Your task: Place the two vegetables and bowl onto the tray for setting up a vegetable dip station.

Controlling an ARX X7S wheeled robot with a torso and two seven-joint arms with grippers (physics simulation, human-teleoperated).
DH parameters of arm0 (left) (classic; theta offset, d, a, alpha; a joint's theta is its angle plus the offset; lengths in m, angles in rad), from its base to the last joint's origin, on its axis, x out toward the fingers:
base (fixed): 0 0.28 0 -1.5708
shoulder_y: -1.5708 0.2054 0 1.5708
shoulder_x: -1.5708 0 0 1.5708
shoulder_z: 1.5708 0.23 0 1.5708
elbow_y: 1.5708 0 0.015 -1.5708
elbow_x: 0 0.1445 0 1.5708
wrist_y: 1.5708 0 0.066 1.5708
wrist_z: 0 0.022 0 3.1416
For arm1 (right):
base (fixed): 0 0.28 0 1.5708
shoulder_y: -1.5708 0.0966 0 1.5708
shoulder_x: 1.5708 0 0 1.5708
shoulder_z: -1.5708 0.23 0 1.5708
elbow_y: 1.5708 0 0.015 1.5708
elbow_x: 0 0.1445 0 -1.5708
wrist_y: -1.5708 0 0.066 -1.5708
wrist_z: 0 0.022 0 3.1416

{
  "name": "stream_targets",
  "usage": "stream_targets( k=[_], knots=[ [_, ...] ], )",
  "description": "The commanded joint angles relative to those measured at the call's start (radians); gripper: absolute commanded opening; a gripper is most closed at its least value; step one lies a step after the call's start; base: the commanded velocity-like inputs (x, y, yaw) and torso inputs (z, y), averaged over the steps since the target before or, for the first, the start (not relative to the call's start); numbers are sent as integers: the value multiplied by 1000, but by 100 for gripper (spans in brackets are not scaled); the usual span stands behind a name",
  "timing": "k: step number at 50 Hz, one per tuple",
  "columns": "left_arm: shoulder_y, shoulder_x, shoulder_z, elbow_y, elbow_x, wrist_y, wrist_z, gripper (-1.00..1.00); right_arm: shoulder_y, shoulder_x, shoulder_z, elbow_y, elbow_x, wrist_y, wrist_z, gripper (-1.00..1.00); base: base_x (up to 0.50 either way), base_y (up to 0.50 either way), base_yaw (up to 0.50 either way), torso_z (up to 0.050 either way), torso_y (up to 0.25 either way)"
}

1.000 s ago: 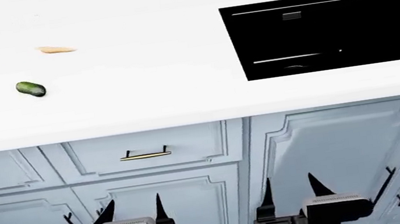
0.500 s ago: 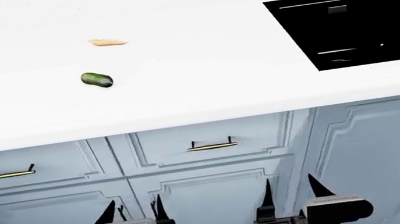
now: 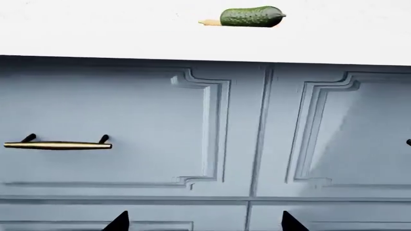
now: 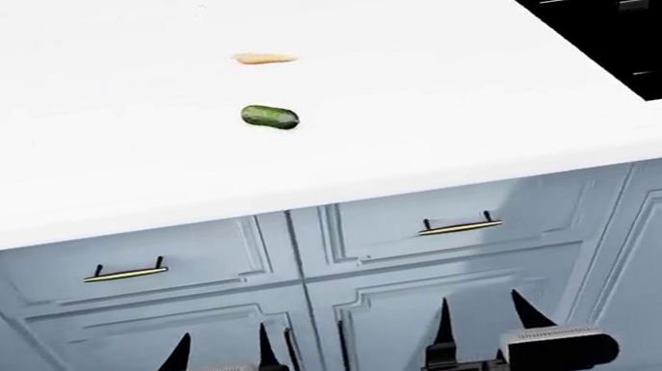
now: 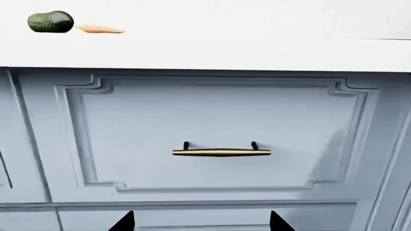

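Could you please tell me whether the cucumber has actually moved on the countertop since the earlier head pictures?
No. The cucumber only slides right in the head view because the view pans; its offset from the carrot is unchanged, and the sink shifts equally.

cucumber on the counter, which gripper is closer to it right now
Left. The left gripper sits below the counter edge, in front of the drawers, slightly to the left of the cucumber. The right gripper hangs at the same height but well off to the cucumber's right.
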Motion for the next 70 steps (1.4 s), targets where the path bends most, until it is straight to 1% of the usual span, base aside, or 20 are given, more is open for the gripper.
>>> stream_targets(
  k=[1,18,22,23,29,34,42,45,47,50,52,53,55,56,57,59,60,62,66,70],
  knots=[
    [2,-4,8,0,-4,4,-6,100,-6,6,-4,0,4,-7,10,100,-1,500,0,0,0],
    [7,-14,22,20,-6,-1,-14,100,-13,11,7,-21,50,-2,17,100,-1,485,0,0,0],
    [3,-33,17,105,-31,-80,-24,100,4,26,0,-108,34,211,81,100,0,0,0,0,0],
    [3,-38,17,123,-33,-92,-26,100,4,28,0,-126,29,231,93,100,0,0,0,0,0],
    [0,-91,4,375,-92,-288,-60,100,7,72,36,-422,104,523,132,100,0,0,0,0,0],
    [-6,-127,-9,548,-138,-400,-83,100,39,97,48,-576,140,674,162,100,0,0,0,0,0],
    [-110,-231,-90,829,-280,-638,-122,100,147,164,159,-923,268,991,214,100,0,0,0,0,0],
    [-194,-288,-119,908,-351,-734,-114,100,236,188,216,-1017,361,1143,205,100,0,0,0,0,0],
    [-285,-324,-170,953,-459,-845,-132,100,332,218,264,-1072,474,1264,227,100,0,0,0,0,0],
    [-437,-378,-235,994,-642,-996,-165,100,513,324,328,-1072,796,1383,396,100,0,0,0,0,0],
    [-568,-417,-253,1001,-785,-1112,-208,100,667,341,401,-1059,1035,1526,497,100,0,0,0,0,0],
    [-599,-422,-259,1000,-814,-1131,-220,100,736,347,432,-1036,1169,1578,573,100,0,0,0,0,0],
    [-801,-442,-277,945,-975,-1236,-294,100,933,440,359,-901,1469,1570,837,100,0,0,0,0,0],
    [-920,-450,-260,912,-1021,-1285,-321,100,1032,485,276,-833,1619,1546,928,100,0,0,0,0,0],
    [-988,-450,-254,896,-1051,-1306,-336,100,1097,507,226,-804,1679,1536,972,100,0,0,0,0,0],
    [-1148,-461,-198,872,-1061,-1356,-323,100,1259,541,134,-727,1748,1541,1013,100,0,0,0,0,0],
    [-1216,-452,-190,827,-1100,-1389,-349,100,1332,549,100,-662,1767,1547,1009,100,0,0,0,0,0],
    [-1322,-446,-145,749,-1109,-1433,-333,100,1419,547,59,-576,1749,1580,978,100,0,0,0,0,0],
    [-1437,-450,-6,582,-911,-1378,-216,100,1589,536,-25,-419,1682,1638,866,100,0,0,0,0,0],
    [-1503,-454,88,486,-789,-1315,-138,100,1639,531,-73,-382,1501,1628,687,100,0,0,0,0,0]
  ],
)
